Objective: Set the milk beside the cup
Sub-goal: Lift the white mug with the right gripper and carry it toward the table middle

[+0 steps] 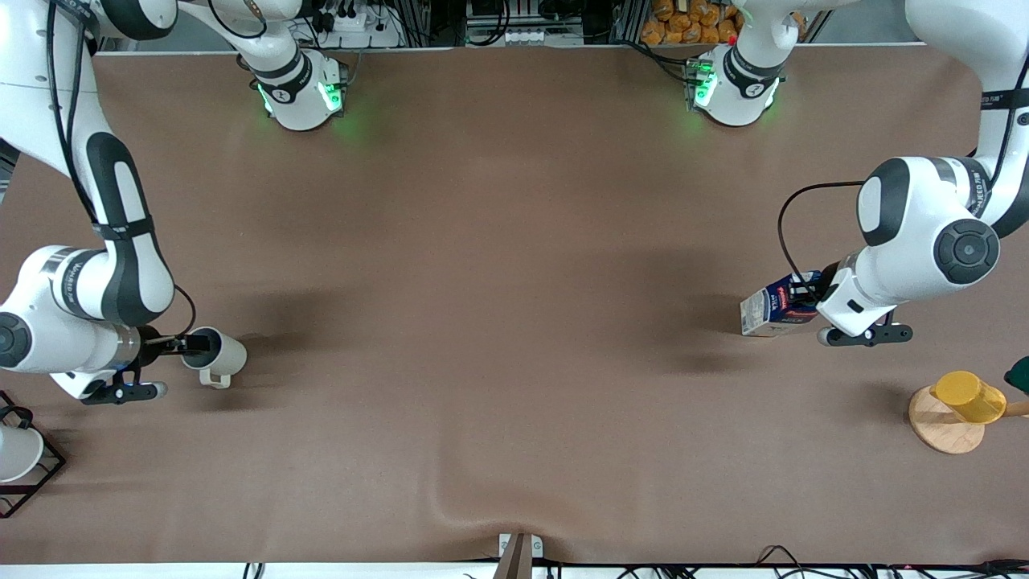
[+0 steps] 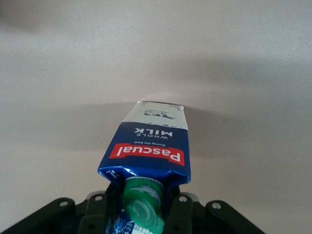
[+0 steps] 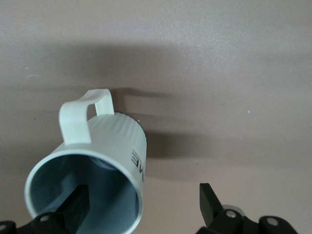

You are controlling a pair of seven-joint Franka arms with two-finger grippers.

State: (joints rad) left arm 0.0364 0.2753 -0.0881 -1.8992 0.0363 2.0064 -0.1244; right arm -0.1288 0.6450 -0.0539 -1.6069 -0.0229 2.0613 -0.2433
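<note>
The milk [image 1: 768, 310], a dark-blue carton with a green cap and a red label, stands upright on the table at the left arm's end. My left gripper [image 1: 806, 299] is shut on its top beside the cap, as the left wrist view shows for the gripper [image 2: 141, 204] and the milk [image 2: 146, 146]. The cup [image 1: 225, 354], cream-white with a grey inside, stands upright at the right arm's end with its mouth toward my right gripper [image 1: 191, 346]. In the right wrist view that gripper [image 3: 145, 202] is open, one finger inside the cup [image 3: 117, 141], the other well outside it.
A yellow cup [image 1: 969, 396] hangs on a wooden stand with a round base near the left arm's end. A white cup in a black wire frame [image 1: 16, 454] sits at the right arm's end. The brown cloth has a fold [image 1: 482, 507] near the front camera.
</note>
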